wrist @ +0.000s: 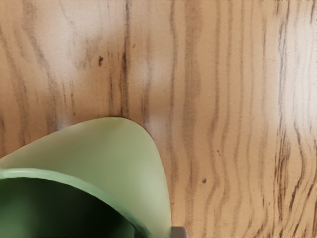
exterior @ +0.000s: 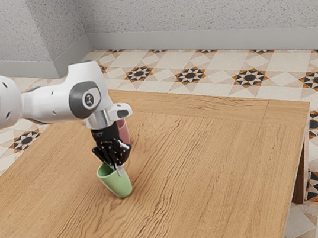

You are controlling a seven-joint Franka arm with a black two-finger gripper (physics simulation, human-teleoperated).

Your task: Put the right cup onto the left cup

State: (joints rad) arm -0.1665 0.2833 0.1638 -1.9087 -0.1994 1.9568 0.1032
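Note:
My gripper point(exterior: 118, 168) is at the rim of the green cup point(exterior: 118, 185) in the exterior view, shut on the cup's wall. The cup leans, its mouth toward the exterior view's left and its base toward the right; whether the base touches the table cannot be told. In the wrist view the green cup point(wrist: 114, 148) shows its dark inside and pale outer wall, with a grey fingertip point(wrist: 179, 232) against the outside. Behind the hand stands the pink cup point(exterior: 124, 131), partly hidden by the gripper.
The wooden table point(exterior: 214, 170) extends around the cups, and its far-right edge and a leg show at the exterior view's right. Patterned floor tiles and a grey wall lie beyond it.

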